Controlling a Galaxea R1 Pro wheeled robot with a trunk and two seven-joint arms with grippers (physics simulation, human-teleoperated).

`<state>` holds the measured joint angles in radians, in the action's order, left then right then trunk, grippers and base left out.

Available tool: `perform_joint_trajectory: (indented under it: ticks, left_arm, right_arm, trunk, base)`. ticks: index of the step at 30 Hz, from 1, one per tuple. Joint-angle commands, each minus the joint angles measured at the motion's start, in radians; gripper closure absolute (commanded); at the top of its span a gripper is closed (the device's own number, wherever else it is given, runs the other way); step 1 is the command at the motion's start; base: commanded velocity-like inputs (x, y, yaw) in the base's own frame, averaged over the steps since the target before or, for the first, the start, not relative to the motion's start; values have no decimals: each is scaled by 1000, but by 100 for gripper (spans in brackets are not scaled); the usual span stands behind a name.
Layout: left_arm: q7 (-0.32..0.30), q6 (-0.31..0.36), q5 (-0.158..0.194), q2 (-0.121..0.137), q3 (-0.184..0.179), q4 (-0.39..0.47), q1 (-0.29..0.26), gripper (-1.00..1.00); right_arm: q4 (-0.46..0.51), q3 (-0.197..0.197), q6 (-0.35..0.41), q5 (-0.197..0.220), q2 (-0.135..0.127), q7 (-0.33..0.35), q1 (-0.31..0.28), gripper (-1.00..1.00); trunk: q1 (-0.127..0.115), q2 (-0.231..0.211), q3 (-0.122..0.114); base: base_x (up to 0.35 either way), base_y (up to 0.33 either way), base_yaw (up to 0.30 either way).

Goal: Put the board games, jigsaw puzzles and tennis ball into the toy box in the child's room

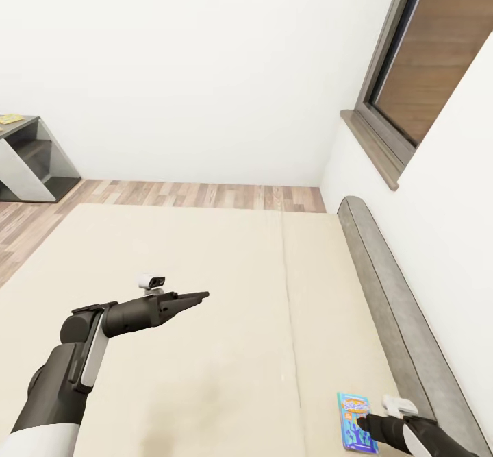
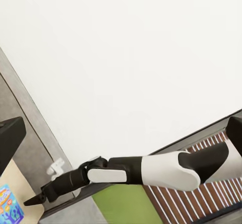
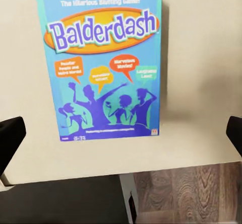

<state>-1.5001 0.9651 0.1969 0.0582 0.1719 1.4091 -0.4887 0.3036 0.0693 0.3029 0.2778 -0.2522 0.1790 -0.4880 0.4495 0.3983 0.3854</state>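
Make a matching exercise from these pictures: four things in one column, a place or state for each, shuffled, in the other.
1. blue board game
2. left gripper
3. window
4. grey shelf unit

A. raised above the mattress, holding nothing
B. set in the wall beside the bed
C. on the floor against the far wall
D. flat near the bed's edge, by the right gripper

Pairs: 1-D, 2-A, 3-B, 4-C

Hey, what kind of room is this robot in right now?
Most likely a bedroom, perhaps a child's: a wide cream bed with a grey frame runs along the wall under a window, and a blue Balderdash board game lies on the mattress.
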Motion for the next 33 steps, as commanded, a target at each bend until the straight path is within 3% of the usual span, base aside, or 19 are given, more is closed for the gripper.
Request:
perform_joint_trajectory:
  ticks: [1, 14, 33]
  left_arm:
    - [-3, 11, 0, 0, 0, 0, -1, -100]
    - [-8, 11, 1, 2, 1, -1, -1, -100]
    - [-3, 11, 0, 0, -1, -1, -1, -100]
  right_arm:
    - [0, 7, 3, 9, -1, -1, 0, -100]
    - [-12, 5, -37, 8, 6, -2, 2, -100]
    - [-6, 3, -63, 9, 5, 29, 2, -100]
  trunk:
    - [1, 2, 2]
    - [1, 2, 11]
    - [1, 2, 12]
  base:
    - [0, 0, -46]
    - [0, 0, -98]
    - [0, 0, -6]
